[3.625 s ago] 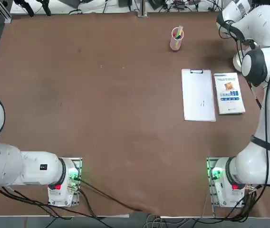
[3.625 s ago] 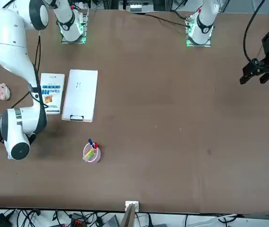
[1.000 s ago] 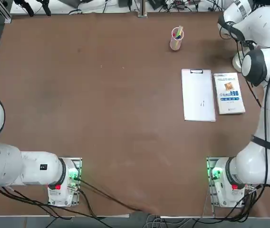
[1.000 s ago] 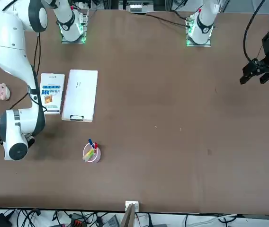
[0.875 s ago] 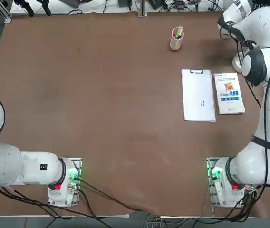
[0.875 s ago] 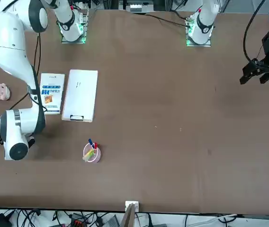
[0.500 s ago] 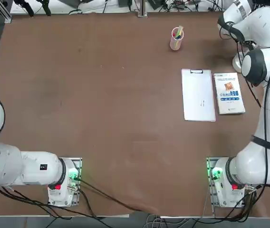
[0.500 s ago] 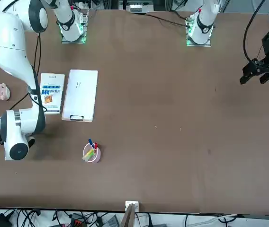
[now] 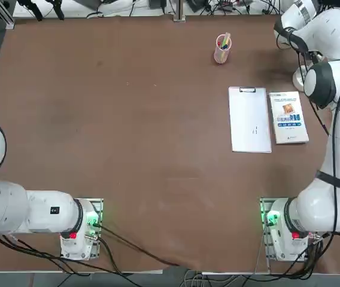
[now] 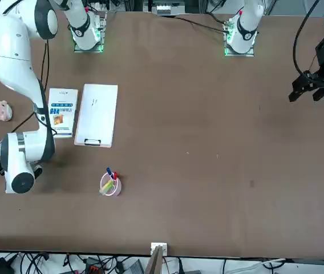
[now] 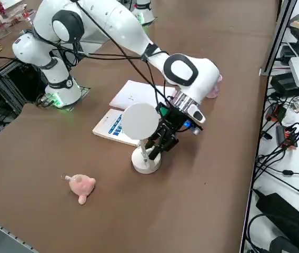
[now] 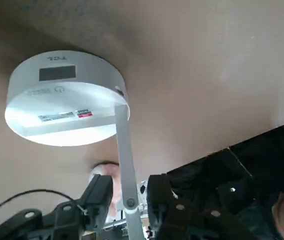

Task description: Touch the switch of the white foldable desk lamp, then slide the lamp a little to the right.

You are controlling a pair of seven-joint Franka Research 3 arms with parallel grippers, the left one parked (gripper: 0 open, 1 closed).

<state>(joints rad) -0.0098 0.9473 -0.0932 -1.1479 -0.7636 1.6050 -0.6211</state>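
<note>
Right gripper (image 12: 127, 192): we see its fingers (image 12: 99, 192) parted narrowly either side of the lamp's thin arm | white foldable desk lamp (image 11: 145, 158): upright on surface (image 11: 202, 200), beside white book (image 11: 112, 129) | pink toy (image 11: 81, 185) near.

Top looks down, front faces robot, side oblique, wrist close; all share table (image 9: 128, 119).

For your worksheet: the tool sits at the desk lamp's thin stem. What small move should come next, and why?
Probably draw the right tool straight back off the stem, fingers kept apart. Its fingers stand either side of the stem with gaps showing, so nothing is gripped, and the white foldable desk lamp stands on its own base; a sideways move could knock it.
</note>
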